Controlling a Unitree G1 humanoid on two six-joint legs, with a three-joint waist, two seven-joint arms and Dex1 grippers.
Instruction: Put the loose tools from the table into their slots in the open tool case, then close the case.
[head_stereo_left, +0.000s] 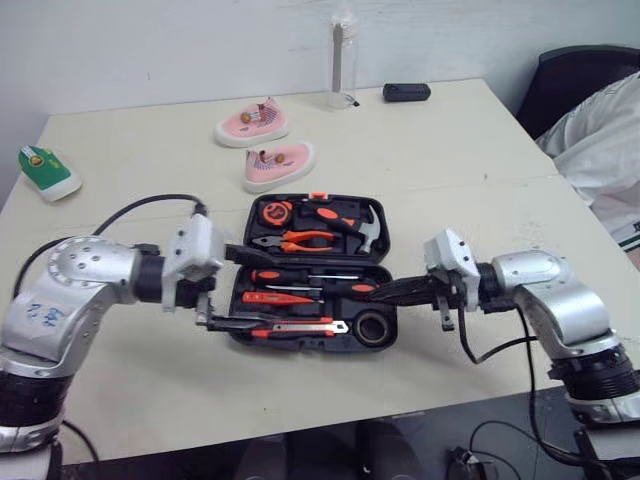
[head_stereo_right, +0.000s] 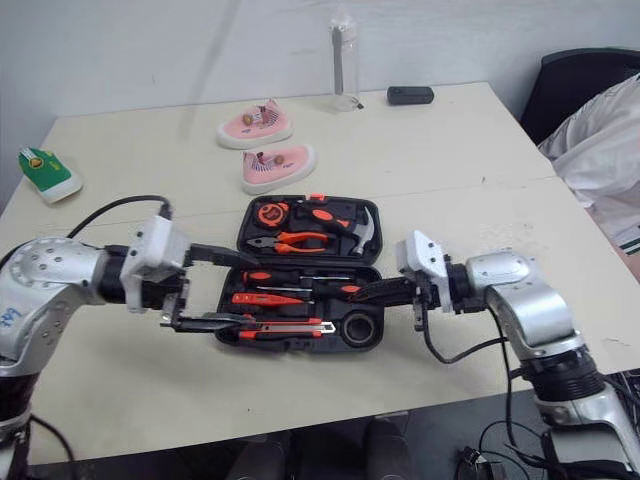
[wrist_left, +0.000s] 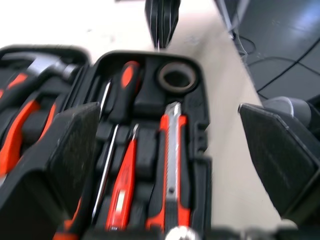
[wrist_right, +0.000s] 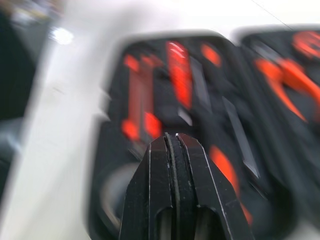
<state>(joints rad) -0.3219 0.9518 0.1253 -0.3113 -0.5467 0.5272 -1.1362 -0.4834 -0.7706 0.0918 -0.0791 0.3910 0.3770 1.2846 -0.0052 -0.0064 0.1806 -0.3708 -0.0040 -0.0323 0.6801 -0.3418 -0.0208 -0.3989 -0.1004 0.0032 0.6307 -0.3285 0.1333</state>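
**Open case lies crosswise between our grippers**

The tool case (wrist_left: 201, 170) lies open on the table (head_stereo_left: 450, 180), long axis left to right, lid half on the far side. Our left gripper (head_stereo_left: 252, 290), fingers apart, straddles its left end. Our right gripper (head_stereo_left: 385, 291), fingers together, points at its right end.

Clad in rounded silver shells (head_stereo_left: 75, 285) with white wrist blocks (head_stereo_left: 197, 255), trailing black cables (head_stereo_left: 140, 203), tipped with slim black fingers (head_stereo_left: 405, 290), marked with blue scribbles (head_stereo_left: 40, 312) on the left shell.

One open tool case (head_stereo_left: 300, 343), two pink shoes (head_stereo_left: 252, 126) (head_stereo_left: 279, 166), one green shoe (head_stereo_left: 47, 171), one clear bottle (head_stereo_left: 343, 60) and, seemingly, one small black device (head_stereo_left: 406, 92) are counted on the counter (head_stereo_left: 450, 160).
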